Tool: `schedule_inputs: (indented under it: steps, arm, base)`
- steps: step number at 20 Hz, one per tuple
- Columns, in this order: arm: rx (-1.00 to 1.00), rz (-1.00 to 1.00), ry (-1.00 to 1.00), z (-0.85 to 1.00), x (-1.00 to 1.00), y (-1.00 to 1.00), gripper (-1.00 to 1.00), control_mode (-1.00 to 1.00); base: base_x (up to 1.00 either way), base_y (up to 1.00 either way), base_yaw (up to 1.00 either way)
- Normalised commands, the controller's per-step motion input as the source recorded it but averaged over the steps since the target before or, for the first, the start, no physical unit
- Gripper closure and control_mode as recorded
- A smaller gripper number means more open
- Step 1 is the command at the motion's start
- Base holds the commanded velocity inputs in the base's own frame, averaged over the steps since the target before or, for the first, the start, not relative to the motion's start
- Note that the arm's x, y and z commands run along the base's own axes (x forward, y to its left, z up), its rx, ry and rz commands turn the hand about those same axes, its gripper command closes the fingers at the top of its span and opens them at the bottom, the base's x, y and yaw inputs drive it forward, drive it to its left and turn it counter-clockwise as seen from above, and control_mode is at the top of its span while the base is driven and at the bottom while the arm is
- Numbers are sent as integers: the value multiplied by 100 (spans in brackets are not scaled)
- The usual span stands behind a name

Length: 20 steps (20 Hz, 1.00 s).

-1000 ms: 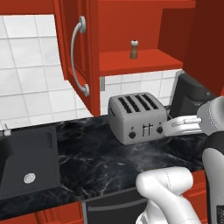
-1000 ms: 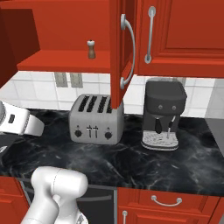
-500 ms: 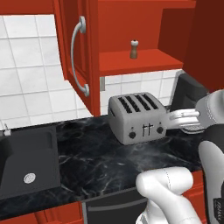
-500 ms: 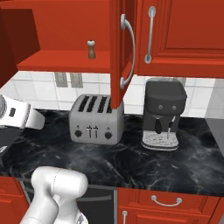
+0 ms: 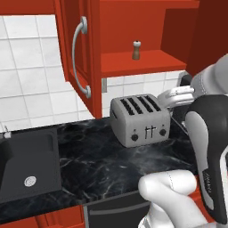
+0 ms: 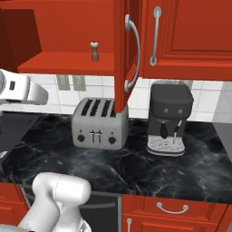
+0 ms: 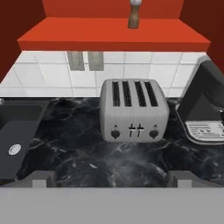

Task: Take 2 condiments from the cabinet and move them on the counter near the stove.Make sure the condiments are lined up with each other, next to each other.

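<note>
Reaching toward shaker [image 5: 136, 50] on open cabinet shelf [image 5: 142, 62], upper centre; gripper [image 7: 112, 179] wide open, empty, above toaster [image 7: 133, 110] on table [image 7: 87, 157].

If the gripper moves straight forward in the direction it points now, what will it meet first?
Most likely the toaster: in the hand view it sits dead centre ahead of the open gripper, on the black counter. The mill on the cabinet shelf lies well above that line. Depth is uncertain.
</note>
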Motion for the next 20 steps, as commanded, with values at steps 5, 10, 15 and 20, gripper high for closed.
schedule_inputs:
  steps: [5,10,15,20]
  arm:
    - [-7,0,-4,28,73,0,-100,-100]
    - [-1,0,-5,6,92,-6,-100,-100]
    - [0,0,-8,0,96,-12,-100,-100]
    - [0,0,-20,0,71,0,-100,-100]
  base:
    - [0,0,0]
    - [0,0,0]
    - [0,0,0]
    - [0,0,0]
